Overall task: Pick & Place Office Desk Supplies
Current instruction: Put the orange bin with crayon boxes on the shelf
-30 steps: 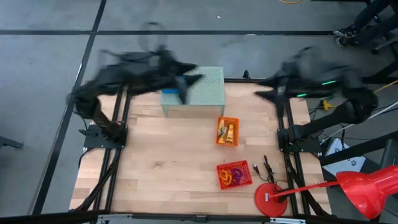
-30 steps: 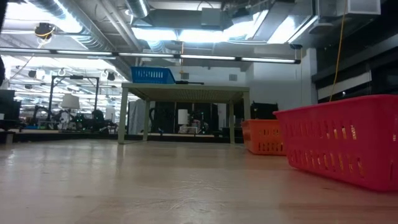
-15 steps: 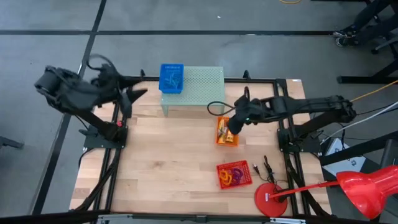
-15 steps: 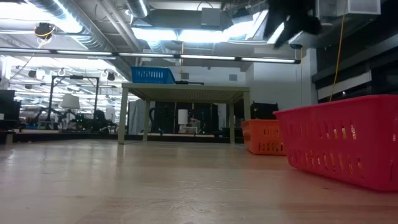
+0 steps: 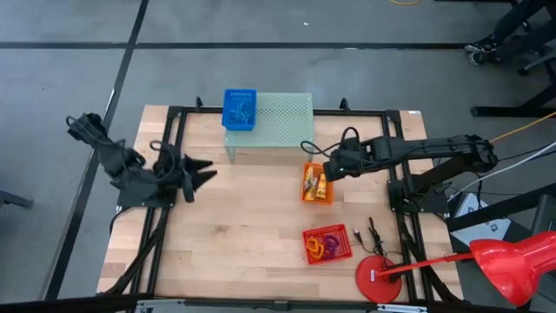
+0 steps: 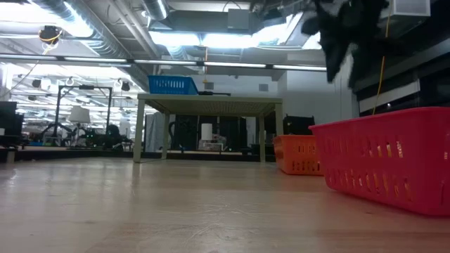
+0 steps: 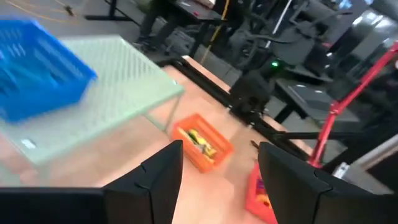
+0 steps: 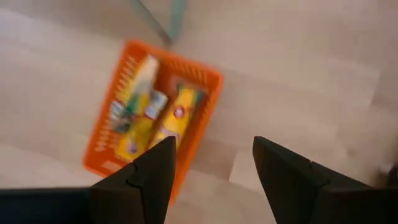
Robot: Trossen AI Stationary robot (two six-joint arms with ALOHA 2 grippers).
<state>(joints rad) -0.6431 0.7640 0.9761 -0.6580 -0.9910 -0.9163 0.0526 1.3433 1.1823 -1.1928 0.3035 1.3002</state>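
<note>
The right gripper [image 5: 328, 167] hangs with fingers spread and empty well above the table, just right of the orange basket [image 5: 317, 183], which holds the yellow-and-white blocky pieces [image 8: 140, 121] beside the pale green perforated stand [image 5: 276, 122]. The left gripper [image 5: 204, 172], also open and empty, sits at the wooden table [image 5: 234, 235]'s left edge. A blue basket [image 5: 240, 109] rests on the stand, and a red basket [image 5: 327, 244] of coloured loops [image 5: 325, 246] lies near the red round-based lamp [image 5: 380, 278]

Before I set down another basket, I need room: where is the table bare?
Bare wood runs from the left gripper across to the orange basket and red basket. The right side is crowded: both baskets, the right gripper, the red lamp base.
</note>
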